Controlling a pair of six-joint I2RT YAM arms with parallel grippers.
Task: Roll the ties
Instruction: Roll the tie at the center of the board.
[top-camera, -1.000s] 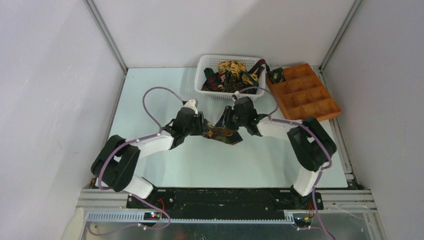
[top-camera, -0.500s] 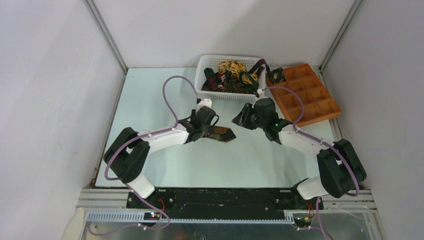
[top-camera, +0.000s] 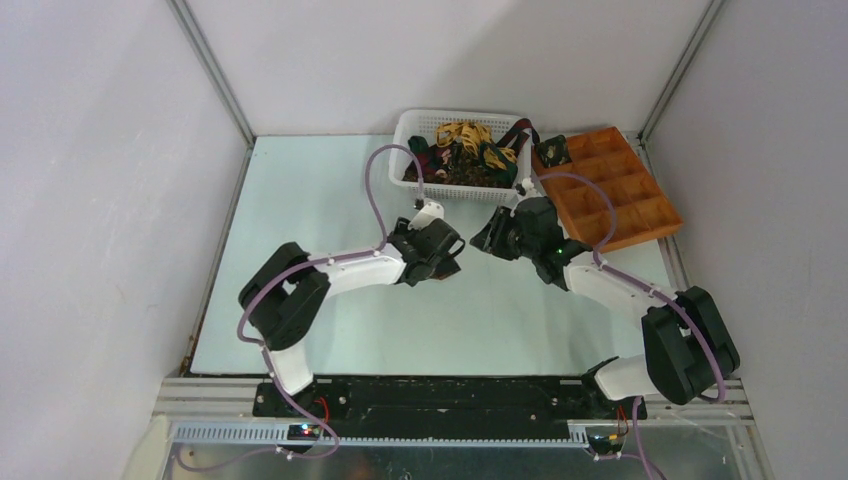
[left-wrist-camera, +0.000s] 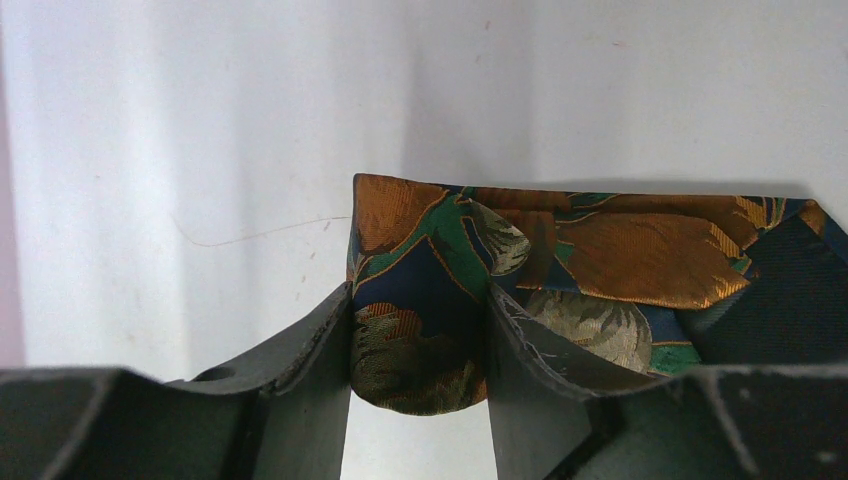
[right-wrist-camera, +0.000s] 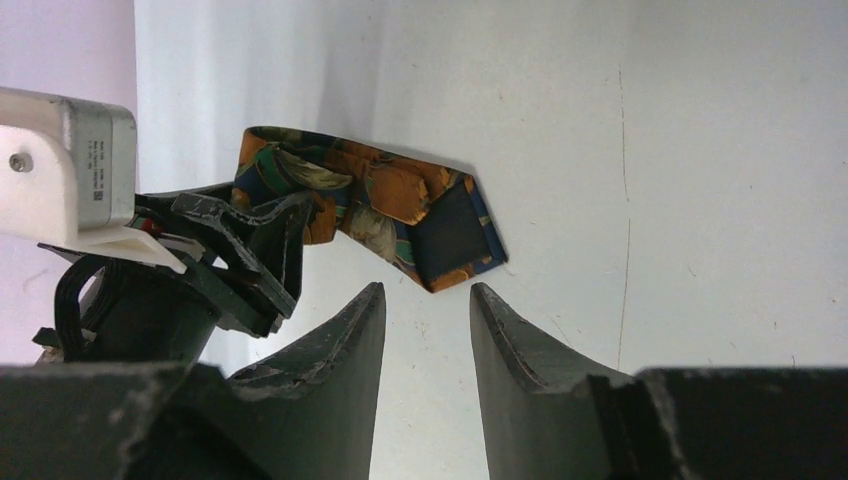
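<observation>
- left wrist: left hand (left-wrist-camera: 420, 300) is about half closed, clamped on the folded end of the leafy orange-green tie (left-wrist-camera: 620, 250), rest lies on the table (left-wrist-camera: 200, 150)
- right wrist: right hand (right-wrist-camera: 427, 295) partly open, holding nothing, just short of the tie's pointed tip
- top: a second ago both hands were on it; now the right has let go and backed toward the tray (top-camera: 610, 195), the left turned nearly in place, below the basket (top-camera: 420, 130)

Orange-green patterned tie (left-wrist-camera: 620, 250), folded flat
</observation>
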